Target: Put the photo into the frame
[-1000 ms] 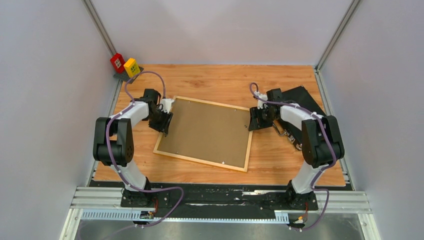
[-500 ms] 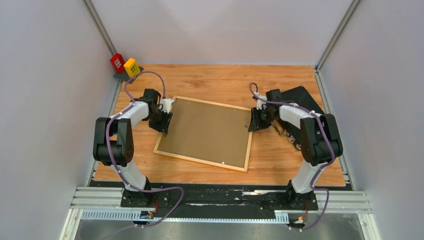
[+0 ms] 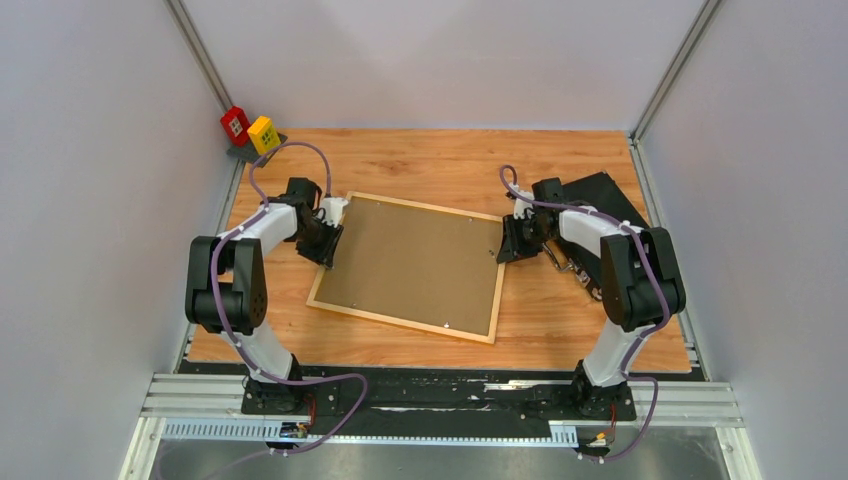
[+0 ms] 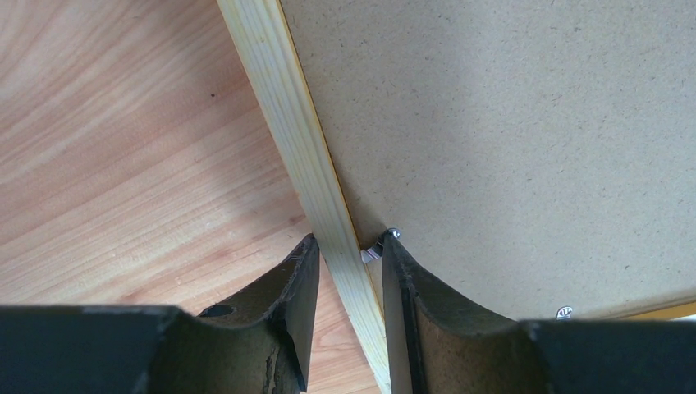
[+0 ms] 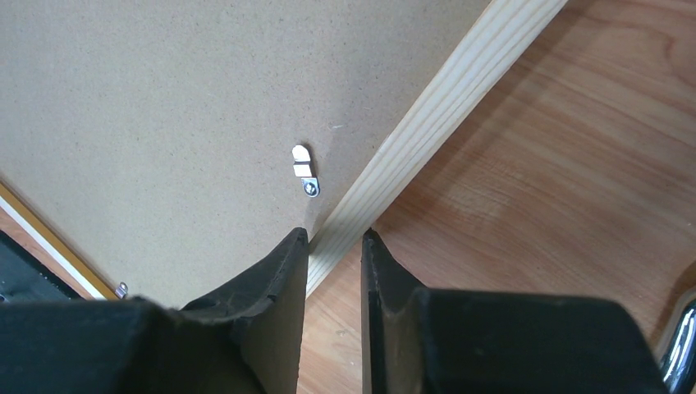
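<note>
1. Between the two fingers of my left claw (image 4: pixel 349 244) runs the left rail of the frame (image 4: pixel 283 115). The claw is still partly open around that rail, with one finger (image 4: pixel 283 300) on the desk side and the other against a small metal tab (image 4: pixel 369 254) at the rail's inner edge.
2. My right claw (image 5: pixel 334 234) grasps the frame. It straddles the right rail, one fingertip over the panel side and the other over the desk side.
3. Just beyond that claw, a second metal tab (image 5: pixel 304 171) lies flat on the brown backing panel (image 5: pixel 148 98), close to the rail.
4. The frame lies back-up in the middle of the desk (image 3: pixel 420 160), slightly skewed to the desk's edges. The panel fills it from rail to rail.
5. Beside my right arm, a black case (image 3: pixel 605 200) sits toward the far right corner of the desk. A shiny metal handle (image 3: pixel 565 262) on it is near my right claw.
6. At the far left corner, a red box (image 3: pixel 236 124) and a yellow box (image 3: pixel 263 133) stand side by side, well apart from the frame.
</note>
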Motion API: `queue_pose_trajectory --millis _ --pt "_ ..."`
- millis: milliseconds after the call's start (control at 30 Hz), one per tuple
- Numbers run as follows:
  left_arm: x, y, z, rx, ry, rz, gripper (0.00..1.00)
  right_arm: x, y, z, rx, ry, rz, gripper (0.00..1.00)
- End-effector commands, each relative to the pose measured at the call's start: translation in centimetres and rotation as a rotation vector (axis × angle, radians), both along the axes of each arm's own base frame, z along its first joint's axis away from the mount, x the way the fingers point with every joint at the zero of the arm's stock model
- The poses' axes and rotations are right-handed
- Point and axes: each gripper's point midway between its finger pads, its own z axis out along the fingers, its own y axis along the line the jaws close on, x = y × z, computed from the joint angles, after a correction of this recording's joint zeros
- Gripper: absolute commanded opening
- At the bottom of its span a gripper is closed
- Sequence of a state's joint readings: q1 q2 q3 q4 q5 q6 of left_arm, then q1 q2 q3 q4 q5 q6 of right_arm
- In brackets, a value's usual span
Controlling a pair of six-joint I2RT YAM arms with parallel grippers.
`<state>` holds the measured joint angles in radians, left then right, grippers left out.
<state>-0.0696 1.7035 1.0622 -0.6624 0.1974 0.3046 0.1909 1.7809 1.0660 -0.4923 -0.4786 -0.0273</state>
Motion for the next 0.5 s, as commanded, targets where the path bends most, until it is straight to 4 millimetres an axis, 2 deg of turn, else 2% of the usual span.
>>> queue_pose_trajectory --millis 0,467 --pt "-1.21 0.37 0.05 0.023 0.016 -0.042 0.40 1.40 -0.31 -0.45 -0.023 -0.043 0.012 0.18" --pt "-1.46 0.54 0.16 0.034 0.017 -0.056 0.37 1.42 -0.44 -0.62 -0.029 -0.041 0.013 0.17"
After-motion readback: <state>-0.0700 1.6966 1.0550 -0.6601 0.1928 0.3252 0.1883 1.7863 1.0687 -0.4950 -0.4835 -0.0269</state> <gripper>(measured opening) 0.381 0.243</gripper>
